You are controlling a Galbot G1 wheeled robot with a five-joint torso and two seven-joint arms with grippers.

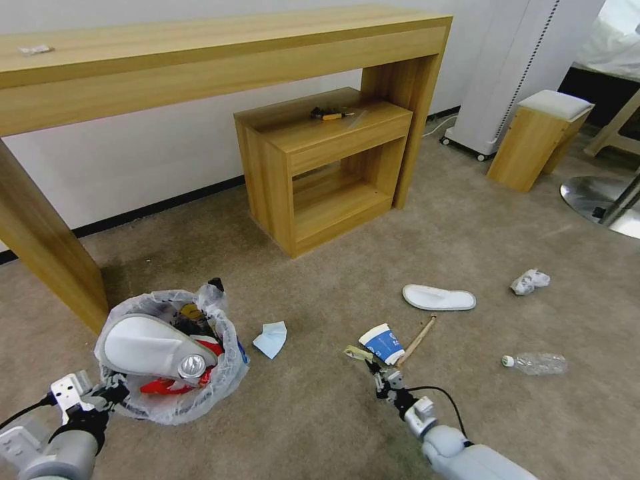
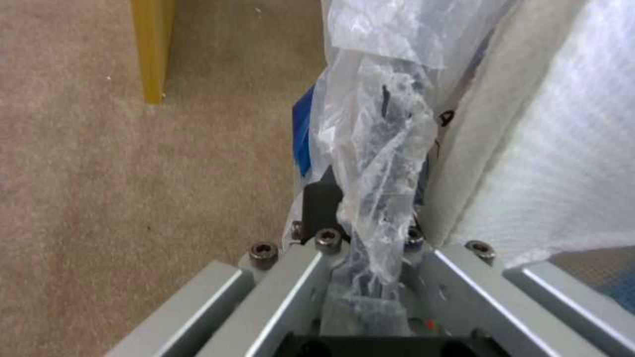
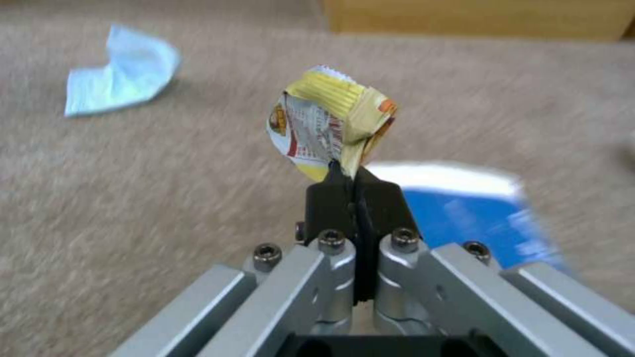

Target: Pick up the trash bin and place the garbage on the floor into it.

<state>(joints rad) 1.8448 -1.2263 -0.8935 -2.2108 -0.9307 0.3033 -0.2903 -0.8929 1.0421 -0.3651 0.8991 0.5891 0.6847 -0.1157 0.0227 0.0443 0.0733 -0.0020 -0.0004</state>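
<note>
Crumpled yellow wrapper upright, right end effector pinching

Trash bin wall: dark body covered by the crinkled bag, which is pinched in the left tool.
Bin contents: largely concealed beneath a white slipper.
Paper cup: smeared beyond the right tool, print unreadable.
Yellow wrapper: lower end hidden between the closed pads.
Item on the low worktop: apparently a screwdriver.
</note>
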